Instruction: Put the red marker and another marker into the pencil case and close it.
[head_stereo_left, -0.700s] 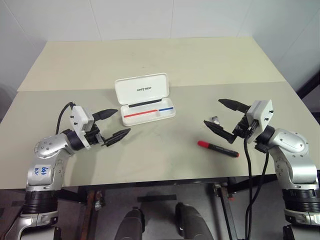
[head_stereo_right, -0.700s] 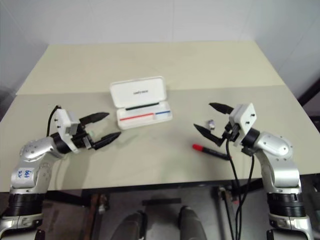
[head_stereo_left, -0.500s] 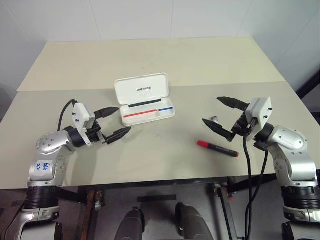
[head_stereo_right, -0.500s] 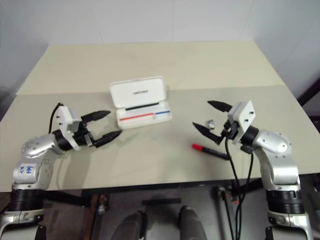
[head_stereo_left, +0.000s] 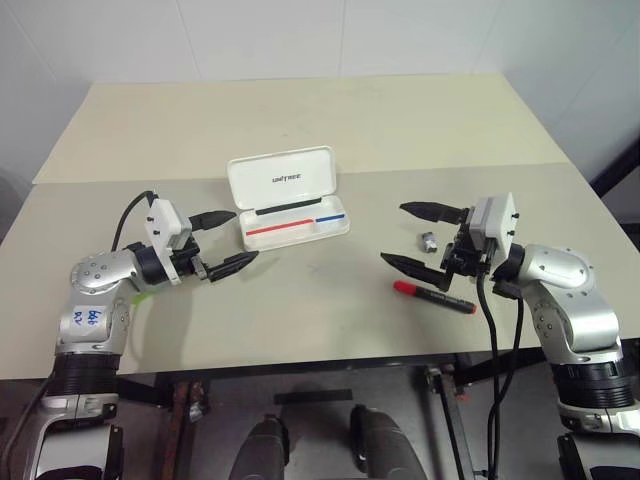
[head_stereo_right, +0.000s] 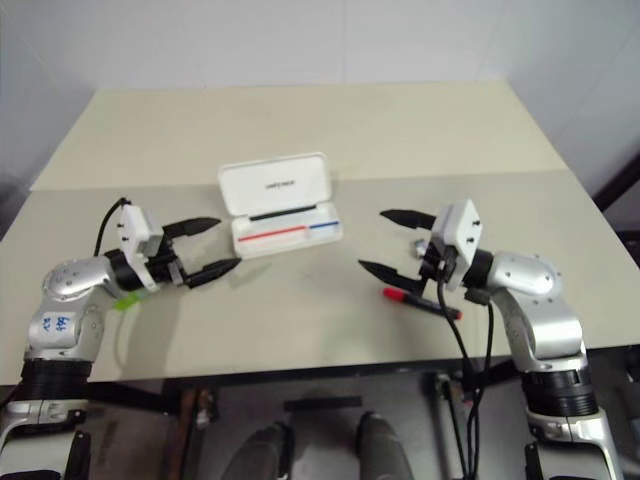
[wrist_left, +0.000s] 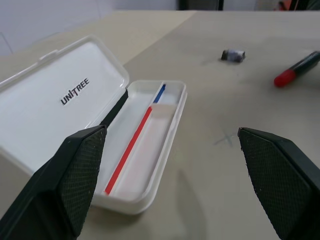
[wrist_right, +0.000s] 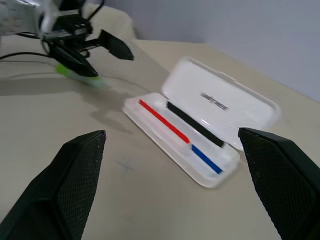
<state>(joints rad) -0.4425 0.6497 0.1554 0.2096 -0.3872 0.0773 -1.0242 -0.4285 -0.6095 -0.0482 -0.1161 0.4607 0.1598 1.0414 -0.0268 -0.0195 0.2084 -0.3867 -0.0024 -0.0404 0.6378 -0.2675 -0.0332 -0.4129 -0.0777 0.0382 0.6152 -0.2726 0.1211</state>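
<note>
Inside open pencil case (head_stereo_left: 295, 215): coloured lines only

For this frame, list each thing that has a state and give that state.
pencil case: lid open, no marker inside.
red marker: capped, lying on the table, not held.
green marker: lying on the table beneath the left arm, not held.
left gripper: open, holding nothing.
right gripper: open, above the red marker, holding nothing.

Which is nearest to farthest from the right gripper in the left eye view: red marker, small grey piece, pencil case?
From the right gripper:
1. Small grey piece, beside it, on the arm's side.
2. Red marker, on the table just below its lower finger; close to 1.
3. Pencil case, open, well off toward the left gripper.
</note>
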